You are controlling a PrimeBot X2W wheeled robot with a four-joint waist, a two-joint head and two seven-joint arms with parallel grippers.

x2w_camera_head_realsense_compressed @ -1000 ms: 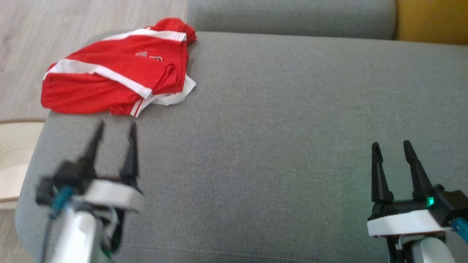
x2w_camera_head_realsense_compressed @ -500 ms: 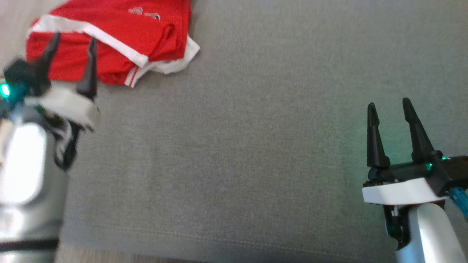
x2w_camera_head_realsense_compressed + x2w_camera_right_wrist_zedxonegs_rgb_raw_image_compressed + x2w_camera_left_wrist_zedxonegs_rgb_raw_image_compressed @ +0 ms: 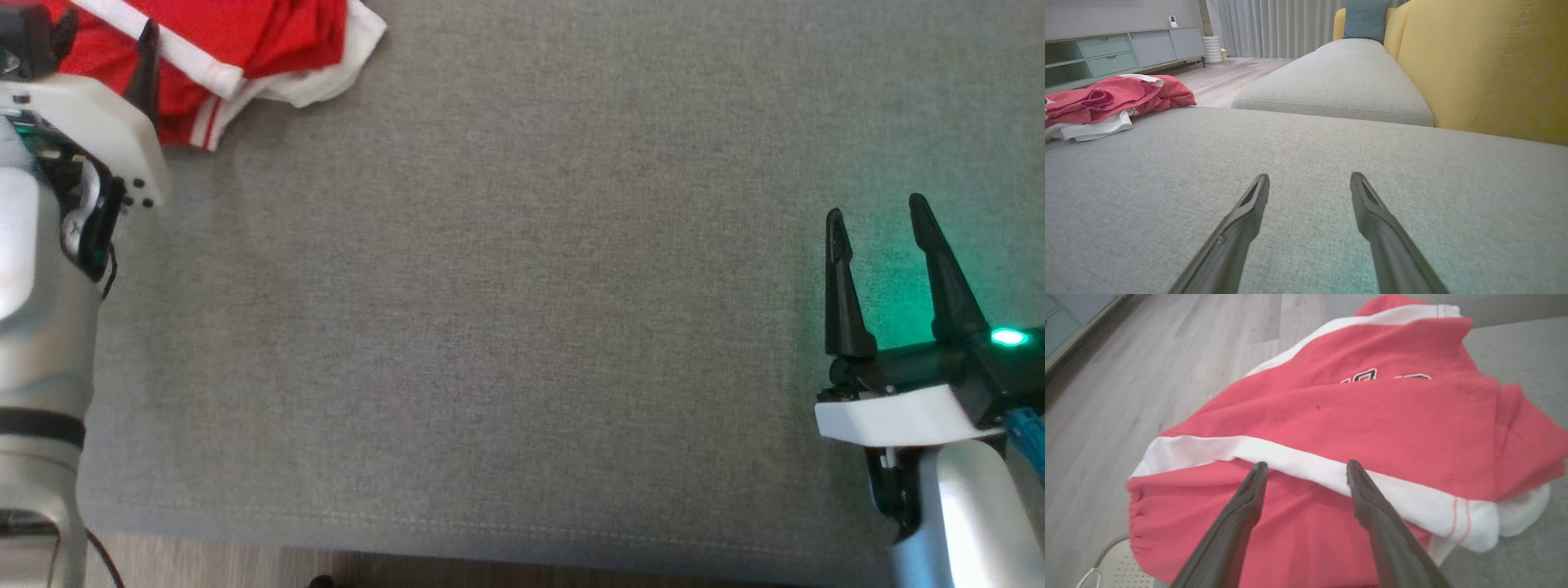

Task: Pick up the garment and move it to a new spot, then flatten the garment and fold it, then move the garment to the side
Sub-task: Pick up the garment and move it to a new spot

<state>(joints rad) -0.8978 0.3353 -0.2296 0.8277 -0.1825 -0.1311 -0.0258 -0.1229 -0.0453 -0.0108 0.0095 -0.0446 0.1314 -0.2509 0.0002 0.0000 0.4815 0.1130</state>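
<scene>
Crumpled red fabric garment with white stripes (image 3: pixel 1372 428) lay bunched at far-left corner of grey fabric sofa seat (image 3: pixel 522 327), not lifted. Left gripper (image 3: pixel 1306 473) over it, fingers spread, gripping nothing; contact unclear. Right gripper (image 3: pixel 873 214) well apart over bare seat, fingers spread, empty. Judged: pickup not yet done; move, flatten, fold, side placement left. Count: 1 garment, 2 grippers.

We held our left gripper (image 3: pixel 1306 465) high at far left, jaws wide, our right gripper (image 3: pixel 876 208) low right, jaws wide
</scene>
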